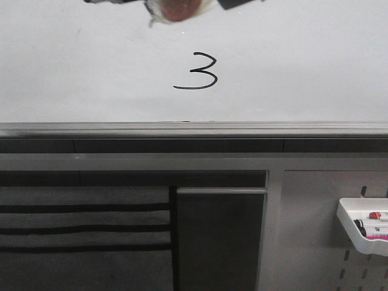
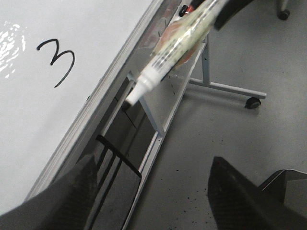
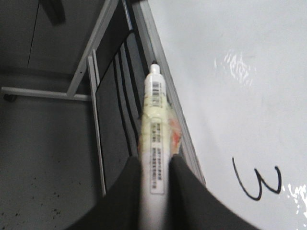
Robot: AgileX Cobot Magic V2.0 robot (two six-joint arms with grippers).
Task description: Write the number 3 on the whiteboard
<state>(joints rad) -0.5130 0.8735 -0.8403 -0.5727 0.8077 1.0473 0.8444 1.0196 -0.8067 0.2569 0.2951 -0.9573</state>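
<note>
A black handwritten number 3 stands on the glossy whiteboard, above its grey lower rail. The digit also shows in the left wrist view and the right wrist view. My right gripper is shut on a white marker wrapped in yellowish tape. The marker's tip is off the board's surface. The marker also shows in the left wrist view and, blurred, at the top edge of the front view. My left gripper is open and empty.
Below the rail are a grey frame, a dark panel and grey cloth with black stripes. A white tray with markers hangs on a pegboard at the lower right. A wheeled stand leg rests on the grey floor.
</note>
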